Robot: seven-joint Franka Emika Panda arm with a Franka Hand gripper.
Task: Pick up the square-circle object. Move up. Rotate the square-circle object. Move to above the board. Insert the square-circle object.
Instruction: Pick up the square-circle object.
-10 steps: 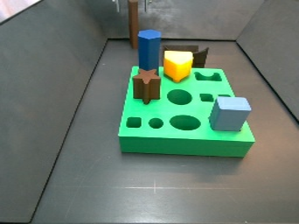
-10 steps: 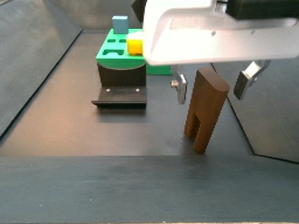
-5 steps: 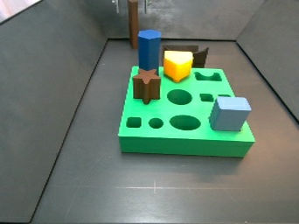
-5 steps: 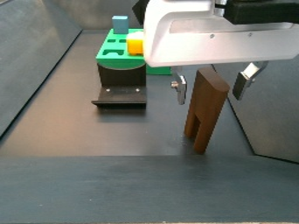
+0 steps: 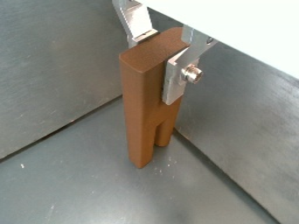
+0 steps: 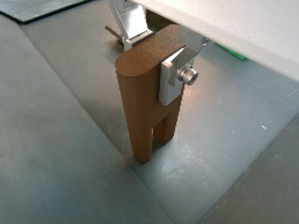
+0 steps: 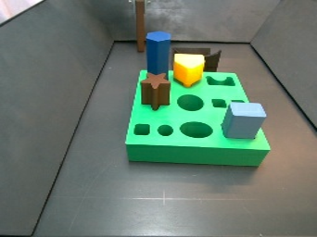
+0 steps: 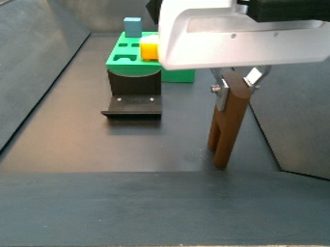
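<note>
Beside the board (image 8: 135,53), claw (image 8: 233,81) grips square-circle object (image 8: 229,123).

Tall brown square-circle object (image 6: 147,96) upright on dark floor, gripper (image 6: 156,48) fingers clamped on its upper end — notch at base

The square-circle object (image 8: 231,121) is plain matte brown, clamped at its top by the gripper (image 5: 167,48) with silver fingers (pads hidden). The board (image 7: 195,130) is bright green, carrying a blue prism (image 7: 158,52), a yellow piece (image 7: 187,68) and a pale blue cube (image 7: 244,119).
</note>
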